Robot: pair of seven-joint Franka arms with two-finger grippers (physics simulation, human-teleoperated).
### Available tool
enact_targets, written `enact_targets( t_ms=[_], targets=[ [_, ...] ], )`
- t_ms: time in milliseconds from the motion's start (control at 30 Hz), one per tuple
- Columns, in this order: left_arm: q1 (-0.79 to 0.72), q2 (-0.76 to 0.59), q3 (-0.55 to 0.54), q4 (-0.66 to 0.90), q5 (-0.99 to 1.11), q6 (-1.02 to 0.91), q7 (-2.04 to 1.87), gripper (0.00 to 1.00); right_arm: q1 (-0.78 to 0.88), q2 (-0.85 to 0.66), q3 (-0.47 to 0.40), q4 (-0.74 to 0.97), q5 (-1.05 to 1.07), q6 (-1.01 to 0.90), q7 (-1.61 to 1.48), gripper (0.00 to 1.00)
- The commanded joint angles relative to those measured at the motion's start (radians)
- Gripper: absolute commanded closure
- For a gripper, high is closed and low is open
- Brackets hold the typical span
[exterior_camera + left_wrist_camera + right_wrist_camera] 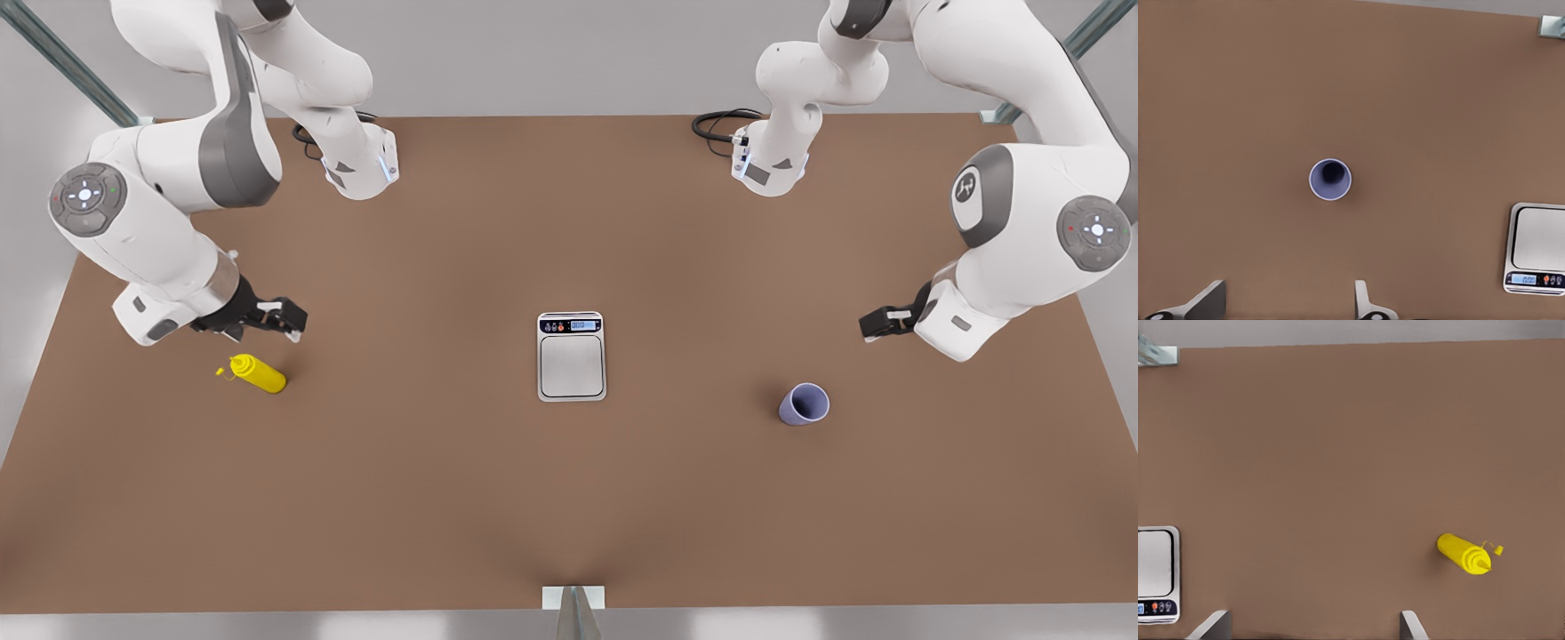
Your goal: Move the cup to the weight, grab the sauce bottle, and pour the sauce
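Note:
The lavender cup (805,404) stands upright on the brown table at the front view's right, its dark inside (1331,179) open to the left wrist view. My left gripper (876,324) hovers open behind it, apart from it, with its fingertips (1361,297) wide. The weight (572,356) lies at the table's middle with its display lit and its plate bare (1537,248). At the front view's left rests the yellow sauce bottle (258,373), nozzle (1465,555) toward the table's left edge. My right gripper (284,318) hangs open just behind it, not touching.
Both arm bases (360,164) (769,164) stand at the table's back edge with black cables (720,124) beside them. A metal bracket (573,597) sits at the middle of the front edge. Open tabletop lies between the weight and each object.

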Motion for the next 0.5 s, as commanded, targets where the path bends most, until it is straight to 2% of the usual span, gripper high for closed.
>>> enact_targets(
  t_ms=[0, 67, 100, 133, 267, 367, 467],
  targets=[
    [0.0, 0.001, 0.0, 0.0, 0.006, 0.0, -0.001, 0.0, -0.001, 0.001, 0.0, 0.0, 0.0, 0.0, 0.0, 0.0],
    [0.001, 0.007, 0.0, -0.012, 0.01, 0.009, -0.011, 0.0, 0.002, -0.001, 0.002, 0.0, 0.002, 0.0, -0.002, 0.0],
    [0.009, 0.016, 0.0, -0.072, 0.009, 0.053, -0.013, 0.0, 0.002, -0.001, 0.002, 0.0, 0.0, 0.0, -0.002, 0.0],
    [0.009, 0.013, 0.002, -0.193, 0.012, 0.184, -0.016, 0.0, 0.002, -0.001, 0.002, 0.0, 0.0, 0.0, -0.002, 0.0],
    [0.069, 0.096, -0.003, -0.385, 0.001, 0.465, 0.005, 0.0, 0.0, 0.002, 0.002, 0.0, 0.002, 0.0, -0.002, 0.0],
    [0.1, 0.177, -0.003, -0.391, -0.056, 0.52, 0.058, 0.0, 0.0, 0.004, 0.002, 0.0, 0.002, 0.0, -0.002, 0.0],
    [0.1, 0.196, -0.012, -0.4, -0.106, 0.526, 0.059, 0.0, 0.0, 0.005, 0.002, 0.006, 0.002, 0.0, -0.005, 0.0]
  ],
)
